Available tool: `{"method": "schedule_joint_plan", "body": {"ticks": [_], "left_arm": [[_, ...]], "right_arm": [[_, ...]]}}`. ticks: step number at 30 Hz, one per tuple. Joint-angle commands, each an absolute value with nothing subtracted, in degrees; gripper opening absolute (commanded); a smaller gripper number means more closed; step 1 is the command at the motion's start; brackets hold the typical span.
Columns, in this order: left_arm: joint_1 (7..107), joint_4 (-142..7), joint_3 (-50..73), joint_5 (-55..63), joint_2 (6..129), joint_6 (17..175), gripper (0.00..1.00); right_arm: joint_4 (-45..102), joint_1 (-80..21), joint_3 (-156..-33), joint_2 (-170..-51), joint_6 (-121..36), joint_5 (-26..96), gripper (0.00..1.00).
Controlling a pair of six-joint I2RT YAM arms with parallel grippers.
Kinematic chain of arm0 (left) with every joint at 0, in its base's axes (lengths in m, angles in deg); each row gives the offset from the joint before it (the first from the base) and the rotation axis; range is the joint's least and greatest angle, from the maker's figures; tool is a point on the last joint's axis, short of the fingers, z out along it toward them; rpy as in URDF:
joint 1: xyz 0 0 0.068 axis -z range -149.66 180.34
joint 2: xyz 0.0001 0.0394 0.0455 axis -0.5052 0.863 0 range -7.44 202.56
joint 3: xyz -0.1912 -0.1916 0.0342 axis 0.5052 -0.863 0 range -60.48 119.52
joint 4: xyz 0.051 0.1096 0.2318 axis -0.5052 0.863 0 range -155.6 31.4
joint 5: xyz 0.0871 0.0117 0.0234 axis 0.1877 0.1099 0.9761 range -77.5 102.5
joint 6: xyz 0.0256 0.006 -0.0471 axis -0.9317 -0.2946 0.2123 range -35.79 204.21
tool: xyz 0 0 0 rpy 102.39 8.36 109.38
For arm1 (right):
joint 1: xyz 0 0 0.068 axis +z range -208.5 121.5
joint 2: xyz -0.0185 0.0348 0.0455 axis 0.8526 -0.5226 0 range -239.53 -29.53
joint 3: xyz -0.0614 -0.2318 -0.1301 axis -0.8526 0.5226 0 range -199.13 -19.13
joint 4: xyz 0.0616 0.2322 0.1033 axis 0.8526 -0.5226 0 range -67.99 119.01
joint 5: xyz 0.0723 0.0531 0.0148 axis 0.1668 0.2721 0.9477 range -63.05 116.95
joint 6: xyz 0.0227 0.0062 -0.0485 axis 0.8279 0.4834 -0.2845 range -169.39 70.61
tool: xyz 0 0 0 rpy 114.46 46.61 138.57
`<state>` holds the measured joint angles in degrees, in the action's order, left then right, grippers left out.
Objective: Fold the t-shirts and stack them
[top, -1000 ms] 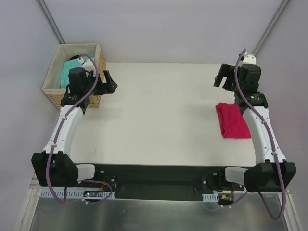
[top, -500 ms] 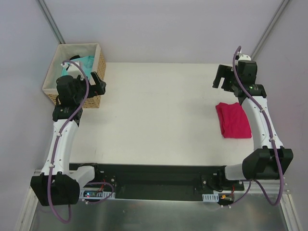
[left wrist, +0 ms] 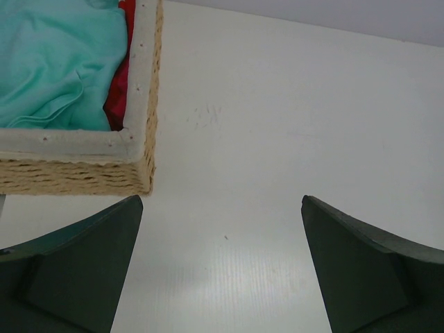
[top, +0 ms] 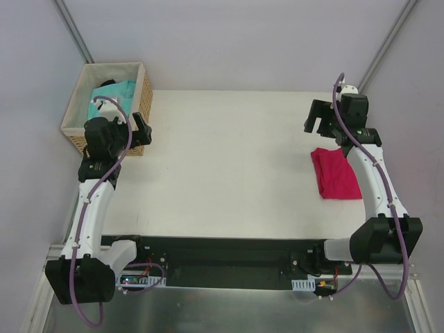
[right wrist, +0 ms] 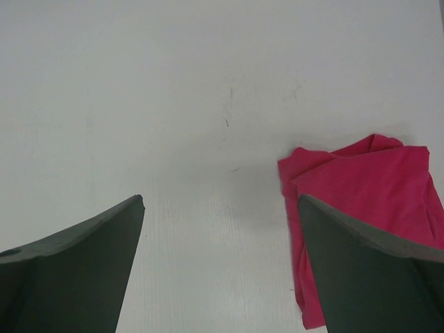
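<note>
Left claw (top: 143, 128), spread and empty, has pulled back beside the basket (top: 146, 94); right claw (top: 317, 119) likewise.

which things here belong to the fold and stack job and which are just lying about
Part of the job:
- crimson-pink t-shirt, lying folded on the right
- turquoise t-shirt, bunched up, not yet folded

Just there:
- wicker basket, holding the turquoise one
- table, under the pink one
</note>
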<state>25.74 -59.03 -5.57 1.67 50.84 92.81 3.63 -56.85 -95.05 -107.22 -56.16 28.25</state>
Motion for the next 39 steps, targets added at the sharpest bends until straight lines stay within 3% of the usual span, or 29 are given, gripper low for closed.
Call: {"method": "schedule_joint_plan", "body": {"ticks": [1,6,11,16,17,28,35,39], "left_arm": [[25.25,-64.70,-11.50,5.82,45.56,88.87,0.99],[25.25,-72.71,-23.02,7.05,35.74,89.22,0.99],[25.25,-80.34,-35.07,8.02,30.26,90.36,0.99],[25.25,-89.04,-45.26,11.70,32.01,91.68,0.99],[25.25,-96.81,-47.19,11.71,32.89,91.59,0.99],[25.25,-120.42,-53.54,9.51,53.36,86.93,0.99],[25.25,-132.37,-52.48,2.50,67.68,85.88,0.99],[25.33,-130.81,-51.52,0.02,68.23,84.74,0.99]], "right_arm": [[9.24,-56.04,-89.89,-103.10,-58.53,25.04,0.96],[18.17,-52.44,-79.45,-96.87,-64.06,18.53,0.96],[43.84,-51.90,-53.70,-84.84,-65.65,17.72,0.96],[47.44,-51.82,-46.47,-85.95,-65.83,20.02,0.96],[49.99,-51.82,-43.76,-86.65,-65.83,19.58,0.96],[64.52,-54.89,-42.77,-102.90,-71.81,26.33,0.96],[69.17,-58.32,-40.75,-104.51,-69.96,32.84,0.96],[71.45,-58.32,-39.87,-104.59,-69.43,33.89,0.96]]}}
